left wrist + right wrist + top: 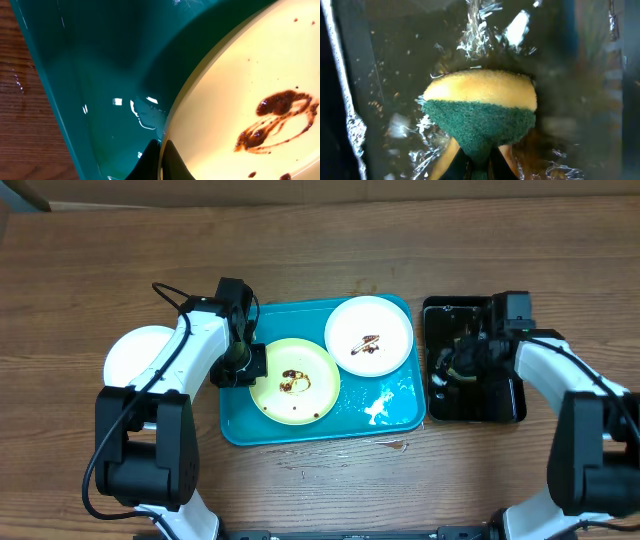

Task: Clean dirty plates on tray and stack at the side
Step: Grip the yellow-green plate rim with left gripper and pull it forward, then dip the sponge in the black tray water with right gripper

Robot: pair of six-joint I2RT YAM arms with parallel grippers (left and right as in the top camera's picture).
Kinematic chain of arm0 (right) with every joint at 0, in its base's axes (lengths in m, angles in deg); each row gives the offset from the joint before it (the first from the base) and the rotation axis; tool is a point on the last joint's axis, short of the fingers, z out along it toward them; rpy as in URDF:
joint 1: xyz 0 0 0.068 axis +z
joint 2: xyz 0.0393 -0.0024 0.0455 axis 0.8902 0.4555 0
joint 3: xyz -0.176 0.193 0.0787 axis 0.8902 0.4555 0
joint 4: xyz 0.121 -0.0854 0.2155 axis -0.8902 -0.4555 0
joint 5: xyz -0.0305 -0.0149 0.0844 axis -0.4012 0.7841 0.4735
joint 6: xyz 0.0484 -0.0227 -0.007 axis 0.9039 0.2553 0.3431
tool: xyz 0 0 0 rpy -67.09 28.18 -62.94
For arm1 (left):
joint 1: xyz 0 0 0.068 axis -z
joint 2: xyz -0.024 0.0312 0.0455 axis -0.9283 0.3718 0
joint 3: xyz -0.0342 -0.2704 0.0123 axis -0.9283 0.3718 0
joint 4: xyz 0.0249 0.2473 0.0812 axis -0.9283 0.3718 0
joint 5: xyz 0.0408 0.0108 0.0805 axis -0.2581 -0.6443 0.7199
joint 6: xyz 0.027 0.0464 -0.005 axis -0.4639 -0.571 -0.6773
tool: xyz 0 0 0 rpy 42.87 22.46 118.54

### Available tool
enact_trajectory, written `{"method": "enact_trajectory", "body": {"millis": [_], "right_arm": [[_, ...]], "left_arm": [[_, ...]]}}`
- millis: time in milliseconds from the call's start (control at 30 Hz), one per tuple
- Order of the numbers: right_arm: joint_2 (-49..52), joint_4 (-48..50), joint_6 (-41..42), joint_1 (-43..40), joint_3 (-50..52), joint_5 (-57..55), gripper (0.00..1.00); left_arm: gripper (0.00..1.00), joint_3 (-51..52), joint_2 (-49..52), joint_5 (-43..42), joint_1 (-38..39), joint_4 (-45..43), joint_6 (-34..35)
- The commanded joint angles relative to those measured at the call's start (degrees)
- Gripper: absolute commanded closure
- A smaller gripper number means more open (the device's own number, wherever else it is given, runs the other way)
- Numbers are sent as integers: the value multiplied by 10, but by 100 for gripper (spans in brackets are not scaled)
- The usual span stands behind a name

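The turquoise tray (395,412) holds a pale yellow-green plate (310,405) with a brown sauce smear and a white plate (390,325) with a sauce smear at its far right. A clean white plate (130,355) lies on the table left of the tray. My left gripper (247,367) is shut on the left rim of the yellow-green plate (240,90), one finger over it and one under (161,160). My right gripper (455,365) is over the black tray (505,405), shut on a yellow and green sponge (480,115) in the wet tray.
White foam or water (378,408) lies on the tray's near right part. Water shines on the tray floor (145,112) by the plate rim. The black tray holds water (480,30). Wooden table all round (320,240).
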Motion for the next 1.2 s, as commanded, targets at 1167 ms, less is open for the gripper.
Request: {"method": "enact_trajectory", "body": {"millis": [1167], "right_arm": [[6, -47, -59, 3, -2, 24, 88]], "left_arm": [[96, 3, -14, 14, 5, 0, 12]]}}
